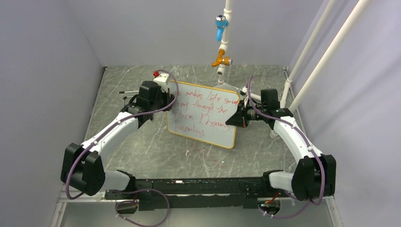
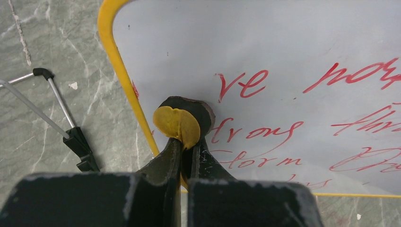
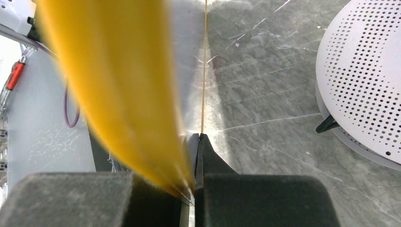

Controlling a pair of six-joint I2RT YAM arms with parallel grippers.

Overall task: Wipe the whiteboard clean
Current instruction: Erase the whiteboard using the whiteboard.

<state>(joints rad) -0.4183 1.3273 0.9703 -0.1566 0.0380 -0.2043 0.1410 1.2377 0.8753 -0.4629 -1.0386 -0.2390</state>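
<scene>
Little was erased: red writing covered the whiteboard. My left gripper clamped the eraser, my right gripper the board's frame.

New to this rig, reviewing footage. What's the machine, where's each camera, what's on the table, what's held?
Two robot arms are bolted at the near edge of a table, each ending in a two-finger gripper. The wide picture looks down from above and behind them; the other two come from a camera on each wrist, looking along its own fingers. Between the arms is a whiteboard with a yellow frame, covered in red handwriting. The right gripper is shut on its right edge, the yellow blur in that view. The left gripper is shut on a small round pad, dark with a yellow face, at the board's left edge. Also: a perforated grey disc and a thin wire stand.
</scene>
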